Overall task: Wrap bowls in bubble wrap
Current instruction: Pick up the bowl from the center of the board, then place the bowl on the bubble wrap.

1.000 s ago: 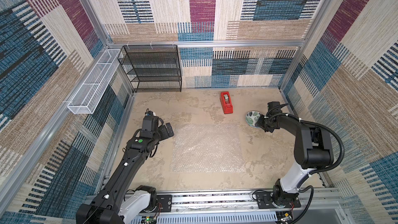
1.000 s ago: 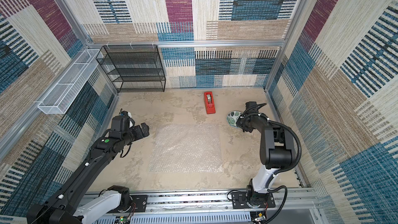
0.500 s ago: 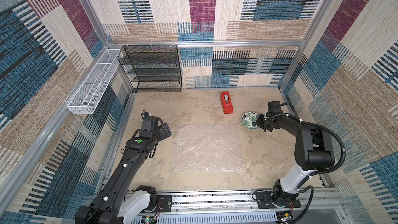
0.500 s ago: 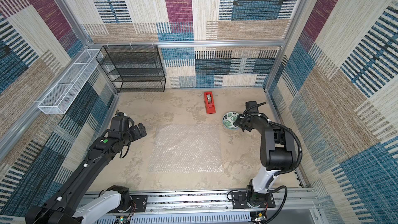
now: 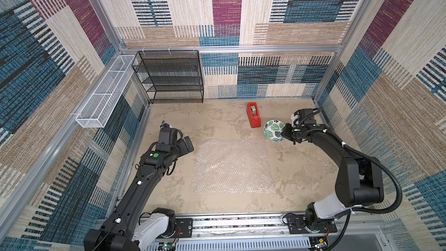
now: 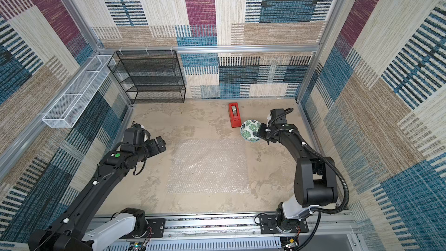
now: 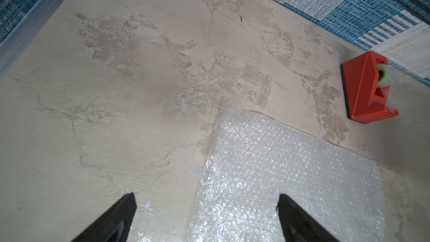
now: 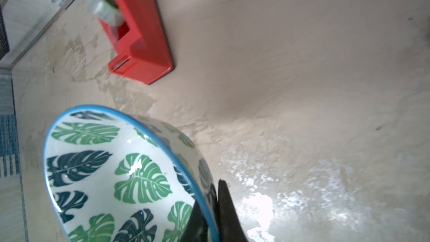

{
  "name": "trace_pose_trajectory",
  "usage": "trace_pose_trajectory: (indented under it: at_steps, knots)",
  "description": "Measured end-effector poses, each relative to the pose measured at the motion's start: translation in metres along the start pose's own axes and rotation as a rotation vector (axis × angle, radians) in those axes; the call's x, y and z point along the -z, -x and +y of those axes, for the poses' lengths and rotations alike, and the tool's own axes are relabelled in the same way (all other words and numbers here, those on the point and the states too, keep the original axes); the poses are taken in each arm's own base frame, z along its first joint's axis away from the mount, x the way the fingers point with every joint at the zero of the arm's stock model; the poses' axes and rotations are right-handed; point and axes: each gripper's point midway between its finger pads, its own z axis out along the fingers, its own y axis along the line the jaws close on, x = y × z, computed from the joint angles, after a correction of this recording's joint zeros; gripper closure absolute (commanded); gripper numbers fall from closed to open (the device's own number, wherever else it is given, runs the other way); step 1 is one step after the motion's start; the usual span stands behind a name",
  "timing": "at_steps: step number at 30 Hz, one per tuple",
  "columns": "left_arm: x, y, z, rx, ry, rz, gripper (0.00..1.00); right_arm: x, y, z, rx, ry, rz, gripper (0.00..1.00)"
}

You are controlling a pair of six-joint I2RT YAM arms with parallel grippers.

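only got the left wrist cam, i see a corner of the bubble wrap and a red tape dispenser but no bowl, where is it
observer: the small white bowl with green leaf print sits just right of the red tape dispenser, past the far right corner of the clear bubble wrap sheet.
operator: anything holding it
observer: yes, the right gripper is shut on its blue rim, one finger inside the bowl and one outside.
operator: and the rest of the sheet
observer: both top views show it lying flat and unfolded, with the bowl not yet on it.
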Motion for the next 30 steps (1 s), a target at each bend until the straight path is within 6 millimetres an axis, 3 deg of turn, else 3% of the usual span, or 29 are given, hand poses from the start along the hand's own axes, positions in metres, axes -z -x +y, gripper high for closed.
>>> trace_pose_trajectory:
  at_steps: [6,12,17,25,30]
  knots:
    - [-0.003,-0.006,-0.003,0.007,-0.014,0.031,0.00,0.000,-0.055,0.076,0.086,0.098,0.094,1.00]
    - [-0.004,-0.009,-0.006,0.021,-0.024,0.063,0.00,-0.019,-0.121,0.124,0.133,0.134,0.229,1.00]
    - [-0.009,-0.018,-0.005,0.021,-0.020,0.110,0.00,-0.037,-0.155,0.137,0.134,0.109,0.298,1.00]
    - [-0.015,-0.029,-0.004,0.025,-0.026,0.148,0.00,-0.056,-0.165,0.141,0.140,0.061,0.310,1.00]
    - [-0.018,-0.031,-0.003,0.024,-0.019,0.159,0.00,-0.065,-0.183,0.138,0.155,0.028,0.347,1.00]
